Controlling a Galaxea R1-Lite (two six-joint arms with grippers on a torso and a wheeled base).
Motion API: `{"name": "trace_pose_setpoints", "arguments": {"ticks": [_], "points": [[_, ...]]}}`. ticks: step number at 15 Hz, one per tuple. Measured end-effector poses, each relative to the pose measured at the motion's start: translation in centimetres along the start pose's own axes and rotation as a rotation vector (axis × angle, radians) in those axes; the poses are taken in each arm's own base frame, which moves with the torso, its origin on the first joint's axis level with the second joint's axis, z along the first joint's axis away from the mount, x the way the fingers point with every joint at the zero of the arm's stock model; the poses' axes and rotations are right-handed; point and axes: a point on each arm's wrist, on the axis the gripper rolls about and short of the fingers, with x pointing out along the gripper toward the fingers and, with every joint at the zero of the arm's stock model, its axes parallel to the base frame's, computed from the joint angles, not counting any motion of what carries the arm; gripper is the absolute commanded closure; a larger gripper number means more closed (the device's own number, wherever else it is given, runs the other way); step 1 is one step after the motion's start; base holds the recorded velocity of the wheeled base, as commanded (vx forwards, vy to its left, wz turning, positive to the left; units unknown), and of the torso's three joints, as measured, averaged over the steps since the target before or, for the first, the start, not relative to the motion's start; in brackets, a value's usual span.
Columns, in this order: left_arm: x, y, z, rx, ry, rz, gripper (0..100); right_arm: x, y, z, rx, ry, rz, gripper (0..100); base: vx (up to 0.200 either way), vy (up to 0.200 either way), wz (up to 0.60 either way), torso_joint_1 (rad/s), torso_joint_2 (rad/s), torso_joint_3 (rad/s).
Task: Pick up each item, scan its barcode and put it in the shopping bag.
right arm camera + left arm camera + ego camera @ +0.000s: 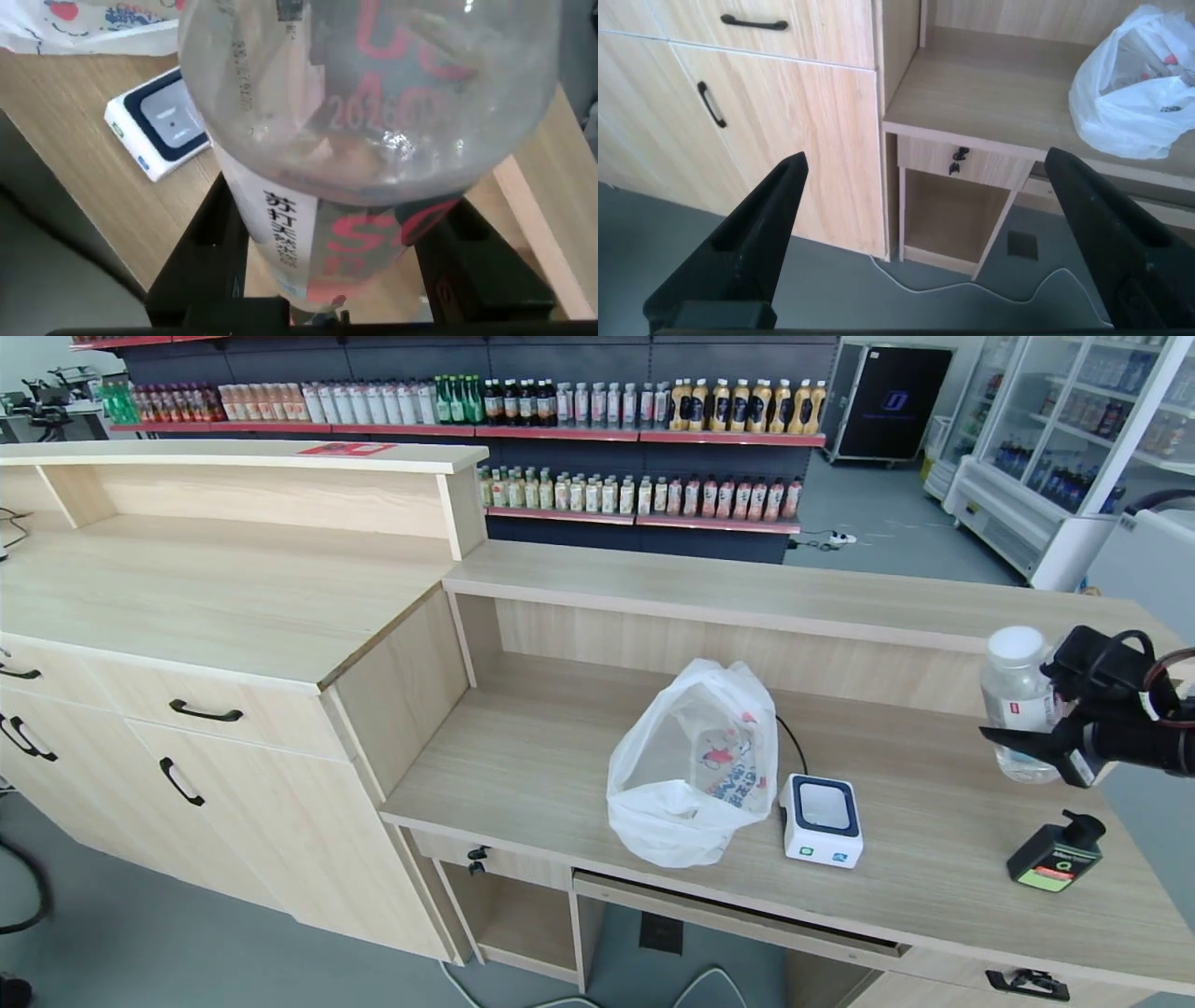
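A clear water bottle [1018, 705] w/ a white cap is clamped upright in the right gripper [1027, 735]. It is held above the right end of the counter [523, 747], well apart from the scanner [822, 819] and the shopping bag [695, 765]. In the right wrist view the bottle [374, 112] is seen pinched btwn both jaws at its labelled middle, w/ the scanner [163, 126] on the counter beyond it. The left gripper [926, 161] is spread wide w/ nothing in it, hung off the counter's front, over the floor by the cabinet doors.

Step in hand, as judged: scan stage, i.e. the bottle is lifted but not yet presented. To be done well, the bottle should be carried across to just above the scanner window and the label turned so the barcode is faced to the glass. The barcode's place can't be made out, so some rotation is prob. needed. A firm grip is advised, esp. as smooth round plastic is apt to twist when tilted. How wide the bag's mouth is open can't be told, so the drop should be lined up right over it.

Count:
- 1 water bottle, held.
- 1 dark pump bottle [1055, 854], stood on the counter near its right end, untouched.
- 1 scanner.
- 1 shopping bag, contents not told.
- 2 grippers.
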Motion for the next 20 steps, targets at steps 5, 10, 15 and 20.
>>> {"name": "trace_pose_setpoints", "arguments": {"ticks": [5, 10, 15, 20], "points": [[0.0, 0.0, 0.0, 0.0, 0.0, 0.0, 0, 3.1, -1.6, -2.2, -0.12, -0.15, 0.097, 100, 0.0, 0.0, 0.0, 0.0, 0.0, 0.0], [0.0, 0.0, 0.0, 0.0, 0.0, 0.0, 0, 6.4, -1.2, -4.7, -0.129, -0.216, 0.185, 100, 0.0, 0.0, 0.0, 0.0, 0.0, 0.0], [0.0, 0.0, 0.0, 0.0, 0.0, 0.001, 0, 8.7, 0.6, -6.4, -0.236, -0.296, 0.289, 100, 0.0, 0.0, 0.0, 0.0, 0.0, 0.0], [0.0, 0.0, 0.0, 0.0, 0.0, 0.0, 0, 10.6, 1.1, -7.0, -0.278, -0.332, 0.313, 100, 0.0, 0.0, 0.0, 0.0, 0.0, 0.0]]}}
